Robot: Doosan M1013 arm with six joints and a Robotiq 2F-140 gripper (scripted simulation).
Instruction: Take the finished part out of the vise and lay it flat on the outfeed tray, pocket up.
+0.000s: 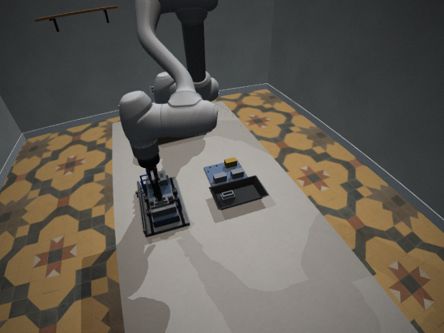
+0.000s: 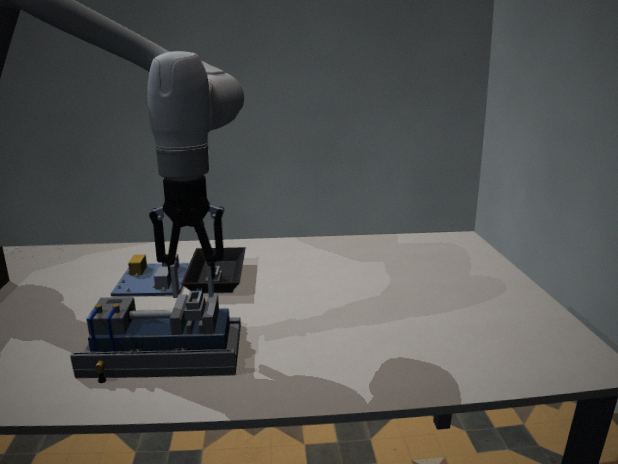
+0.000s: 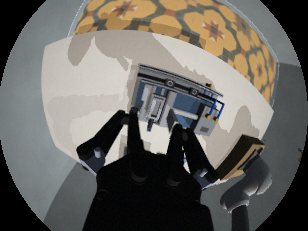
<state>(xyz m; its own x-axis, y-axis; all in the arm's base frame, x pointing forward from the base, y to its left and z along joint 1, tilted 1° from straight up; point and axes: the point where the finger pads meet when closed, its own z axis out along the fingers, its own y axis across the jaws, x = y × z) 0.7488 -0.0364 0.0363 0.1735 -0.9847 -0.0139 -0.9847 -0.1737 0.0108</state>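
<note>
The vise (image 1: 162,205) is a blue and grey block on a dark base at the table's left. It also shows in the exterior view (image 2: 160,330) and in the wrist view (image 3: 175,101). The finished part (image 2: 194,303) is a small grey block standing clamped between the jaws. My gripper (image 2: 192,289) hangs straight down over it, part open and empty, with one fingertip to each side at about the part's top. It shows over the jaws in the top view (image 1: 156,186) and in the wrist view (image 3: 155,126). The outfeed tray (image 1: 238,191) is a dark shallow box to the vise's right.
A small grey pocketed piece (image 1: 228,195) lies inside the tray. Behind the tray is a blue plate (image 1: 225,171) with two grey blocks and a yellow block (image 1: 230,162). My arm's elbow (image 1: 169,120) hangs over the table behind the vise.
</note>
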